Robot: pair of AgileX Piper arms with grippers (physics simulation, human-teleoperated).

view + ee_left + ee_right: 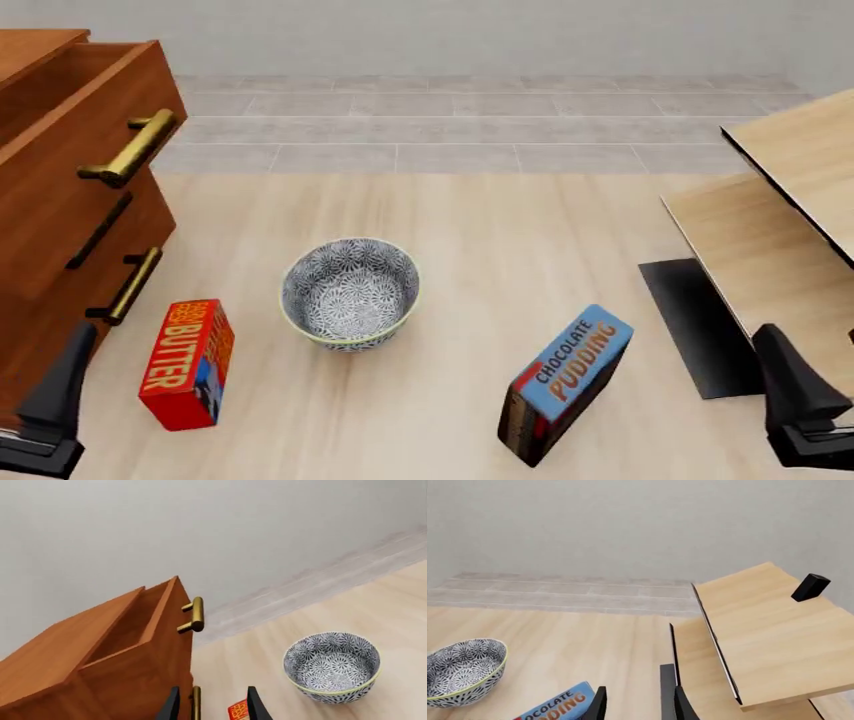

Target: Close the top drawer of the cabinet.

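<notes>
The cabinet (38, 325) stands at the left in the front view. Its top drawer (127, 95) is pulled out, with a brass bar handle (134, 148) on its front. In the left wrist view the top drawer (130, 630) shows its empty inside and its handle (193, 615). My left gripper (212, 705) is open and empty, low beside the cabinet front, with a lower brass handle (196, 702) between its fingers' view. It also shows at the bottom left of the front view (56, 395). My right gripper (639, 705) is open and empty, far right (798, 395).
A patterned bowl (350, 292) sits mid-table. A red butter box (187, 362) stands near the cabinet and the left gripper. A blue chocolate pudding box (567, 380) stands right of the middle. Pale wood panels (787, 200) and a dark mat (694, 325) lie at the right.
</notes>
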